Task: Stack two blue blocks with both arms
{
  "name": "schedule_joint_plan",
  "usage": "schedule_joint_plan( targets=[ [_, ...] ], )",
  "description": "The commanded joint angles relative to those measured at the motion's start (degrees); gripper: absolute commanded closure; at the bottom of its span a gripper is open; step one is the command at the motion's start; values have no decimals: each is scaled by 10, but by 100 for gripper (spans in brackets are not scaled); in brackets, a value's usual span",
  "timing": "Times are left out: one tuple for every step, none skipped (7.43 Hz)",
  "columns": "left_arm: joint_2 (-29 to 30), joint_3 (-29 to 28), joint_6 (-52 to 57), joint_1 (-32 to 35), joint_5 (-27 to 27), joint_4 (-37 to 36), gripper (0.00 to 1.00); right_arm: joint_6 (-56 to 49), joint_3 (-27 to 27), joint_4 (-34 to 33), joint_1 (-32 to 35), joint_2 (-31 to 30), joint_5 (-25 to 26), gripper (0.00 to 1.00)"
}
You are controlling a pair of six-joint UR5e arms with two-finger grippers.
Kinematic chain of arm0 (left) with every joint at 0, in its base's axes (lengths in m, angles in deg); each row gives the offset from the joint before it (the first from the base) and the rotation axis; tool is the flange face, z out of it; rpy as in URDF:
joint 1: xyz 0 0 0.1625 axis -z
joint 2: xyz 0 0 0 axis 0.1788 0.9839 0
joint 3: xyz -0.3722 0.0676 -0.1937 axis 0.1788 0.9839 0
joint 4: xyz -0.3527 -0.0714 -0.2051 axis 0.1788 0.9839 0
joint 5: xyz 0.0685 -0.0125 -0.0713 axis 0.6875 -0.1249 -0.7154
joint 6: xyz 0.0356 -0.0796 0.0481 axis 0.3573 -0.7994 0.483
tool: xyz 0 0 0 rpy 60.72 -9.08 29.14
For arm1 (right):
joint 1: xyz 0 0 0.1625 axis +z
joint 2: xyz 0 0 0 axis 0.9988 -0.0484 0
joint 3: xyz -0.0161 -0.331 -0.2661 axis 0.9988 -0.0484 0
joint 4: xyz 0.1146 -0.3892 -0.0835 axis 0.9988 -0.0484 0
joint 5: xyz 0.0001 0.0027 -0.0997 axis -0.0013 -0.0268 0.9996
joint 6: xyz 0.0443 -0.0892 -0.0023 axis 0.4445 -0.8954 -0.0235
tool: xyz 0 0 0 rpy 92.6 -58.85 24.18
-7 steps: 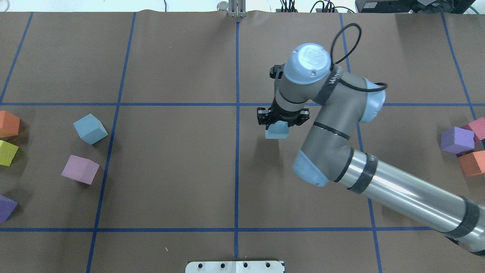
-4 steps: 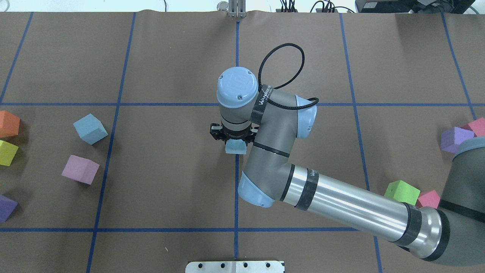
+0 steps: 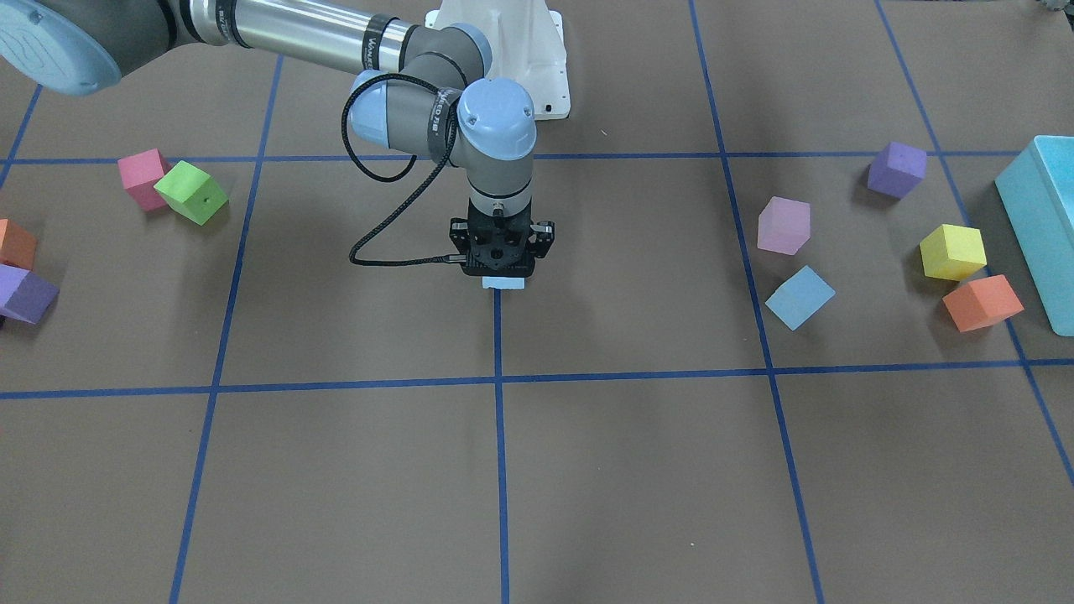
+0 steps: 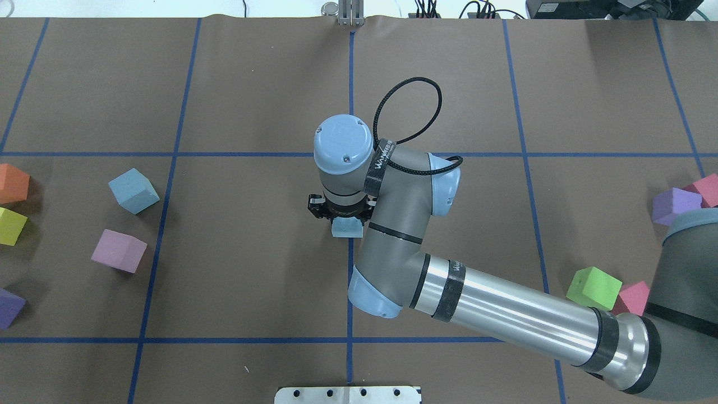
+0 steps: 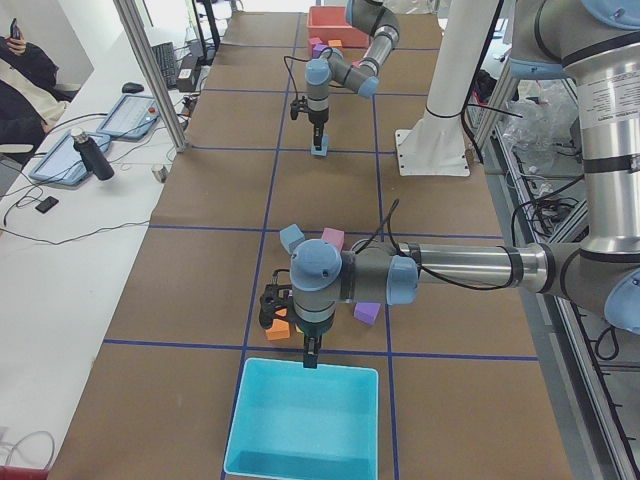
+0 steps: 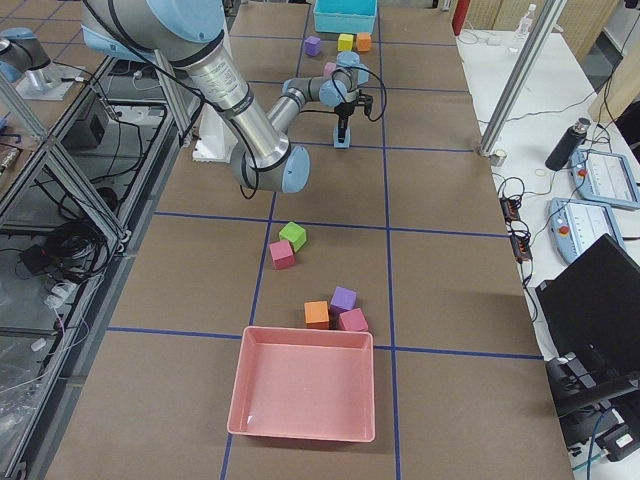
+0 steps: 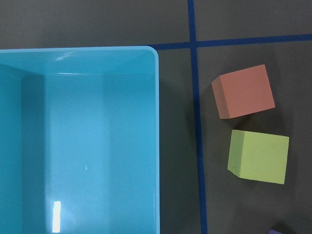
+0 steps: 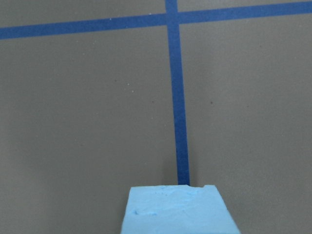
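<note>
My right gripper (image 4: 343, 217) is shut on a light blue block (image 4: 346, 229) and holds it low over the table's blue centre line. The same gripper (image 3: 502, 270) and block (image 3: 503, 283) show in the front view. The block's dented top edge fills the bottom of the right wrist view (image 8: 178, 209). The second blue block (image 4: 133, 191) lies free on the left half, also seen in the front view (image 3: 800, 297). My left gripper (image 5: 311, 358) shows only in the left side view, over the far rim of the turquoise box (image 5: 300, 425). I cannot tell whether it is open.
A lilac cube (image 4: 119, 251) lies next to the free blue block. Orange (image 4: 12, 183), yellow (image 4: 11, 226) and purple (image 4: 10, 307) cubes sit at the left edge. Green (image 4: 593, 288), pink (image 4: 633, 297) and purple (image 4: 673, 205) cubes sit at the right. A pink tray (image 6: 305, 382) stands at the right end.
My right arm has carried the blue block leftward from the right half to the centre line, then a little nearer the robot. The free blue block has not moved.
</note>
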Motion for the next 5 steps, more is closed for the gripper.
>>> schedule_joint_plan(
  targets=[
    [0,0,0,0,0,0,2,-9,-1,0,0,-4,-1,85],
    [0,0,0,0,0,0,2,-10,-6,1,0,-4,0,77],
    [0,0,0,0,0,0,2,-10,-6,2,0,-4,0,65],
    [0,0,0,0,0,0,2,-11,-6,3,0,-4,0,61],
    [0,0,0,0,0,0,2,-11,-6,3,0,-4,0,55]
  ],
)
